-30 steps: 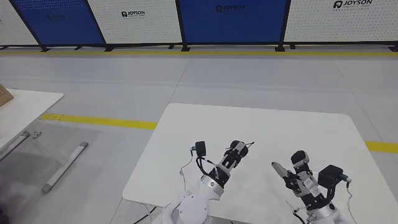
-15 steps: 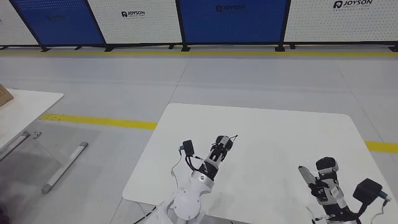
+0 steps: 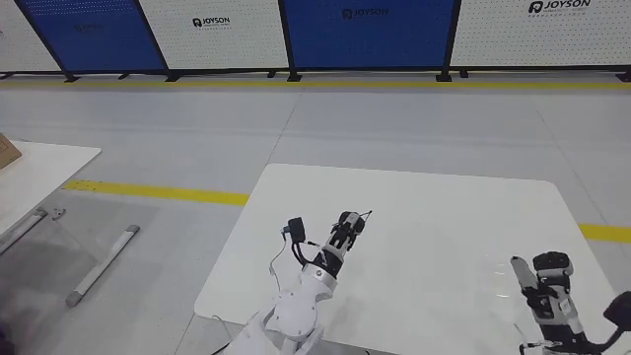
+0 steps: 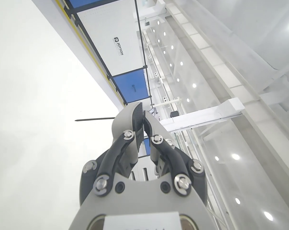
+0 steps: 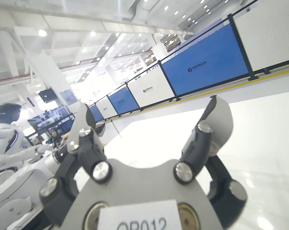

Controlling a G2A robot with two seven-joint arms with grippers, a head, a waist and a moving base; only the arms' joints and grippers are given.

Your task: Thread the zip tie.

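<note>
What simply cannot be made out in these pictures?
- Left wrist view: the zip tie runs into the left gripper, whose shut fingers hide its held end.
- Top view: zip tie too thin to show any loop.
- Top view: right gripper, its arm cut by the bottom edge.

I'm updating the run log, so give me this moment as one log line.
left gripper: shut on zip tie, above table | right gripper: open, empty | zip tie: free end sticks out straight
</note>
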